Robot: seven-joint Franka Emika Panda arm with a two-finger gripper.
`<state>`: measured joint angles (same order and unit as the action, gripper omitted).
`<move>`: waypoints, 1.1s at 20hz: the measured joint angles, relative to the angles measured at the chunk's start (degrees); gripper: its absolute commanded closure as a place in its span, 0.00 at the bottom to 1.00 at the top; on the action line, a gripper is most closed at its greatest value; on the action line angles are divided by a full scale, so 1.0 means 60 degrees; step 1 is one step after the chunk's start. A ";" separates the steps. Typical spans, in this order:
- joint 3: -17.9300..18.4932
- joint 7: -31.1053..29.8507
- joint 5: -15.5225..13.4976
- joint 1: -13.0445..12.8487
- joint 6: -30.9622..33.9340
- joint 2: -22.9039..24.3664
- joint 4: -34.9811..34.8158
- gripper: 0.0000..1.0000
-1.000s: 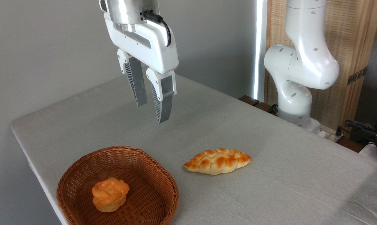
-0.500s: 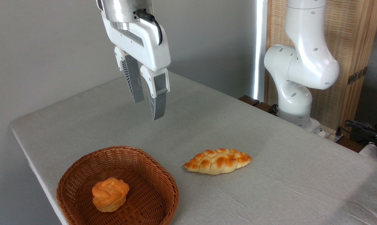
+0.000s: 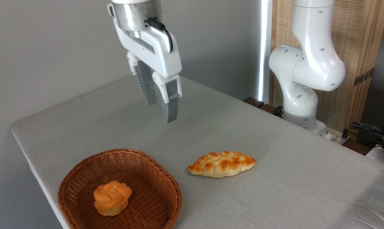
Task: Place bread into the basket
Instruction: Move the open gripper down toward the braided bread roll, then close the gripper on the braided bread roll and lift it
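Grey table (image 3: 290,178), cloth-covered. Claw (image 3: 161,111) hangs high above the table, beyond the basket (image 3: 83,178) and the loaf (image 3: 222,163), fingers wide open, holding nothing. Loaf untouched beside the basket (round bun (image 3: 112,197) already inside). Approach under way; descent likely next.

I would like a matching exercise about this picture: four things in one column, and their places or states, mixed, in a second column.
Things:
1. braided loaf
2. round bun
3. basket
4. pincer

Places or states:
A. in the air above the table, holding nothing
B. lying on the cloth, right of the basket
C. inside the basket
D. at the table's near left corner

Pairs: 1-B, 2-C, 3-D, 4-A
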<state>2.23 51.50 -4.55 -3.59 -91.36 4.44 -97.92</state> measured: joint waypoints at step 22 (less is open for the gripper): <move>0.0136 0.2261 0.2409 -0.0146 -0.4315 0.1937 -0.6718 0.31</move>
<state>3.05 65.07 9.91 -4.47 -117.25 16.06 -138.23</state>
